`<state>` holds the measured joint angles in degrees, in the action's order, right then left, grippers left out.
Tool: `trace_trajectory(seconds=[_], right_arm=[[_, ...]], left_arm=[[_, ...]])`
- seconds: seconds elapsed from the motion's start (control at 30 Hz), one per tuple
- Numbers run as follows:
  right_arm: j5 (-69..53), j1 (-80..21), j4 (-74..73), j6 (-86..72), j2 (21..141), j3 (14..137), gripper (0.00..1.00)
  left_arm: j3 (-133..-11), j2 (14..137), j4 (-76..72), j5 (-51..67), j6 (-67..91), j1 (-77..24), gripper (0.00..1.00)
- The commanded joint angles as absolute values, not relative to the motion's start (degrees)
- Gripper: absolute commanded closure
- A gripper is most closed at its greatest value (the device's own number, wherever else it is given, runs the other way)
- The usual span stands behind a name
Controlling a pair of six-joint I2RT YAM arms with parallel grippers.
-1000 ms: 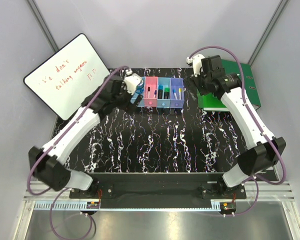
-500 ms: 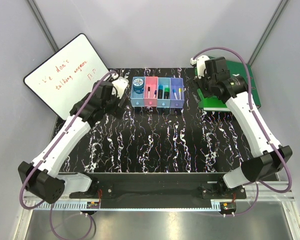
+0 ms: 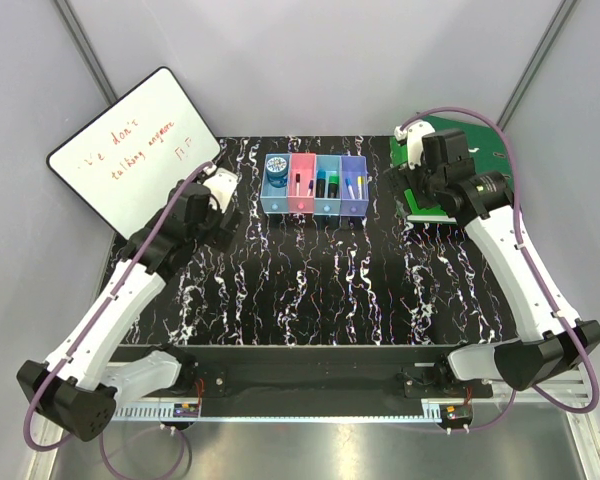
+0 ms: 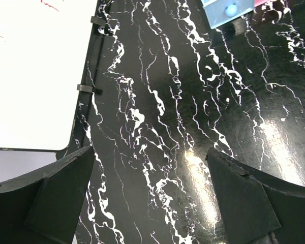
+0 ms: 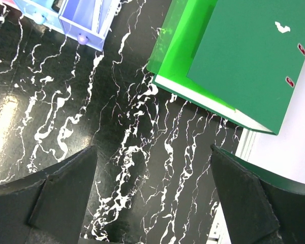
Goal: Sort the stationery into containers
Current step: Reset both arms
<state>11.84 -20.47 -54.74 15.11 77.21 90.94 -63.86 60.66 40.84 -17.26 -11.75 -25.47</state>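
Note:
The row of four joined bins (image 3: 314, 204) stands at the back middle of the black marbled table. The round blue tub stands in the blue bin at the left end. Markers stand in the pink bin (image 3: 301, 184), the light blue bin (image 3: 327, 184) and the purple-blue bin (image 3: 353, 185). My left gripper (image 3: 223, 192) is open and empty, left of the bins over the table (image 4: 157, 168). A corner of the blue bin (image 4: 229, 11) shows in the left wrist view. My right gripper (image 3: 410, 190) is open and empty, right of the bins; the purple-blue bin (image 5: 86, 20) shows in the right wrist view.
A whiteboard with red writing (image 3: 135, 150) leans at the back left and shows in the left wrist view (image 4: 35, 76). Green ring binders (image 3: 480, 150) lie at the back right, beside my right gripper, and in the right wrist view (image 5: 234, 56).
My left gripper has drawn back leftward from the blue bin, leaving the tub in it. My right arm has swung right and nearer, away from the bins.

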Motion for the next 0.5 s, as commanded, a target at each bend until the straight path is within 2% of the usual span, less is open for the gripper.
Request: trace_trajectory(seconds=[0.0, 0.47], right_arm=[[13.53, -20.83, -52.65, 14.59, 75.76, 91.23, 0.00], [12.74, -20.83, -52.38, 14.24, 75.85, 91.76, 0.00]], left_arm=[[-63.19, 58.71, 38.94, -20.13, -12.04, -25.14, 0.01], [-63.72, 58.71, 39.02, -19.69, -11.16, -25.05, 0.01]])
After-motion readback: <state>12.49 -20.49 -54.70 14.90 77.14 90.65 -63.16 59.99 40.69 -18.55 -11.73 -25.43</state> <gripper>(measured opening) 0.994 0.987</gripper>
